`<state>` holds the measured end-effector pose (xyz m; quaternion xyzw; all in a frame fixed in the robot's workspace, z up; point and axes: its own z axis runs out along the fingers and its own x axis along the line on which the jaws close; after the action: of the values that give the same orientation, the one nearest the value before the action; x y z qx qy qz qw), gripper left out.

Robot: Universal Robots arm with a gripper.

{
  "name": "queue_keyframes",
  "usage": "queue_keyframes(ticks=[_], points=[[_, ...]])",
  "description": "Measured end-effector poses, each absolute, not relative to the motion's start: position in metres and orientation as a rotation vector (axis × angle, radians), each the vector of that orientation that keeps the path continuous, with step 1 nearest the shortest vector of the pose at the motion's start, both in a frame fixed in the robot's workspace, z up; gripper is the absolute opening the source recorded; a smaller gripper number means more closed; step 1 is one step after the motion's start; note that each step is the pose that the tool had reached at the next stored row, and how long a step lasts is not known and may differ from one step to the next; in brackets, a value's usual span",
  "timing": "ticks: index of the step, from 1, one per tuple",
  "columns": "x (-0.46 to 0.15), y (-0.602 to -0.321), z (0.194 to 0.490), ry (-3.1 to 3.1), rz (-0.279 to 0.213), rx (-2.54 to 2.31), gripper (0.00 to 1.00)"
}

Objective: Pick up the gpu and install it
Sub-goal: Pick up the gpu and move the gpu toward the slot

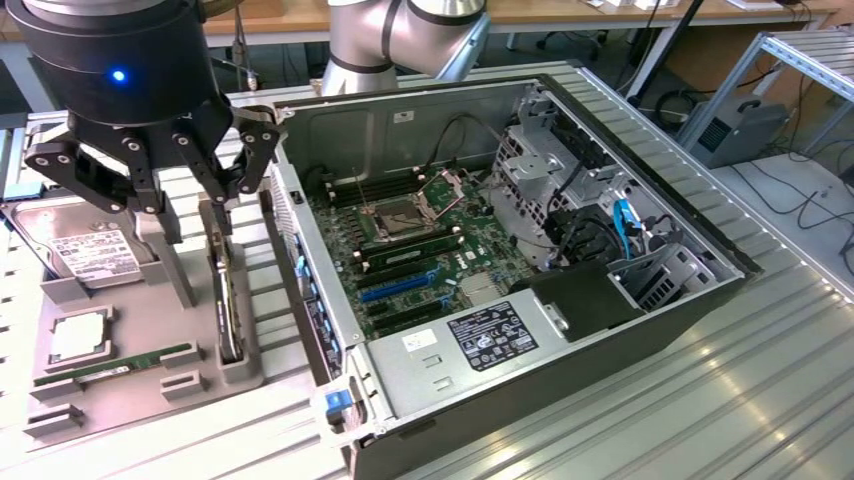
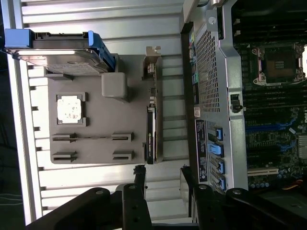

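Gpu [image 1: 228, 290] stands on its edge in a slot of the grey holder [image 1: 144, 320] on the ribbed surface [image 1: 747, 400], with the pincer [image 1: 183, 205] hanging close above, fingers spread and gripping nothing, and the opened computer case [image 1: 387, 125] just beyond.

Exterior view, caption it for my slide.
Open gripper above the gpu standing in its gray tray, beside the open computer case.

- The gpu [image 1: 230, 300] [image 2: 151, 132], a thin dark card, stands on edge in the grey holder [image 1: 140, 320] [image 2: 96, 120].
- A pale bracket runs along one end, beside the computer case [image 1: 561, 380] [image 2: 206, 72].
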<state>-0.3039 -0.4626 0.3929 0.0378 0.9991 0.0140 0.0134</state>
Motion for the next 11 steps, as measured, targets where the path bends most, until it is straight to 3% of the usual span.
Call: queue_keyframes(ticks=[11], points=[[-0.3048,-0.4618,0.3893,3.112,0.044,0.118,0.42]])
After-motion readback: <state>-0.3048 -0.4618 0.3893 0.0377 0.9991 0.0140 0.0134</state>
